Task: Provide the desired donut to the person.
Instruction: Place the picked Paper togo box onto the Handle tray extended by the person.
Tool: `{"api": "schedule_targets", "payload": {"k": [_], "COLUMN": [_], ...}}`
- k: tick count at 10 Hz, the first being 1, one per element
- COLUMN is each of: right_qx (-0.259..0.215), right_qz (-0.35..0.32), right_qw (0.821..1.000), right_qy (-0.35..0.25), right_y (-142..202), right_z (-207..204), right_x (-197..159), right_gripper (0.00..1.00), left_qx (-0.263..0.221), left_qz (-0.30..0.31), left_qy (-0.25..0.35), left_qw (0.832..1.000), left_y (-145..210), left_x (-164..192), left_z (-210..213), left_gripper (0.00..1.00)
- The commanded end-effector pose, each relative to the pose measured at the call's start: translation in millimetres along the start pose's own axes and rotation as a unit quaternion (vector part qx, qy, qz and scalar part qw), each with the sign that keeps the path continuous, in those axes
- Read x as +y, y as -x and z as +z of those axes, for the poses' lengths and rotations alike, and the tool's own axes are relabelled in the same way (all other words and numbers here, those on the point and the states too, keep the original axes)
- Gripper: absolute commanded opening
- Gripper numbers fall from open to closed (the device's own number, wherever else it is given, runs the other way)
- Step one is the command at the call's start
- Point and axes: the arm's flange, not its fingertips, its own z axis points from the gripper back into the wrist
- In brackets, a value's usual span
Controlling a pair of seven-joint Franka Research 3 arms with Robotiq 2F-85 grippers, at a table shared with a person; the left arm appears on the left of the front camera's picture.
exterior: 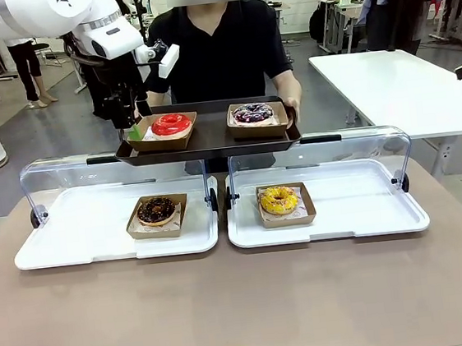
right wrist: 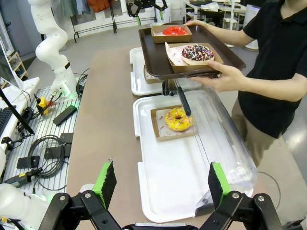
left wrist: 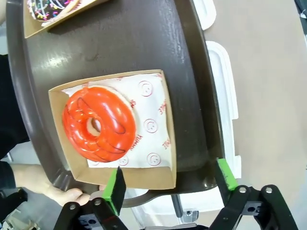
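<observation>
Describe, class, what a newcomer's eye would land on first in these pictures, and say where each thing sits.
First, the bright red donut in its cardboard box on the dark tray that a person in black holds at the table's far side, next to a dark sprinkled donut. The left gripper hangs open right at the red donut's box. Nearer, two white trays under raised clear lids hold a chocolate donut and a yellow donut.

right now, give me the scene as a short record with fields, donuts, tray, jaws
brown tray: held by the person above the far table edge
on tray: red donut in its box, sprinkled chocolate donut in its box
white trays: chocolate donut on one, yellow donut on the other
left gripper: jaws open, at the red donut's box, nothing held
right gripper: jaws open, empty, off to the right of the yellow donut's tray
</observation>
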Motion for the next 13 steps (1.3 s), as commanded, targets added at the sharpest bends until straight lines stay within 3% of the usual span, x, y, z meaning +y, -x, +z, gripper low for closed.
{"api": "schedule_targets", "payload": {"k": [1, 5, 11, 13], "right_qx": [-0.003, -0.003, -0.003, -0.003], "right_qz": [0.003, 0.003, 0.003, 0.003], "right_qw": [1.0, 1.0, 1.0, 1.0], "right_qy": [-0.004, -0.004, -0.004, -0.004], "right_y": [0.4, 0.4, 0.4, 0.4], "right_z": [-0.3, -0.3, -0.3, -0.3], "right_x": [0.4, 0.4, 0.4, 0.4], "right_gripper": [1.0, 1.0, 1.0, 1.0], "left_qx": [0.014, 0.026, 0.01, 0.0], "left_qz": [-0.006, -0.005, -0.053, -0.027], "left_qy": [0.018, 0.039, -0.038, -0.052], "left_qw": [1.0, 0.999, 0.998, 0.998], "left_y": [-0.1, 4.3, 82.5, 116.4], "left_x": [4.5, -6.8, -168.2, -187.8], "left_z": [6.9, 13.7, 70.5, 73.8], "left_gripper": [1.0, 1.0, 1.0, 1.0]}}
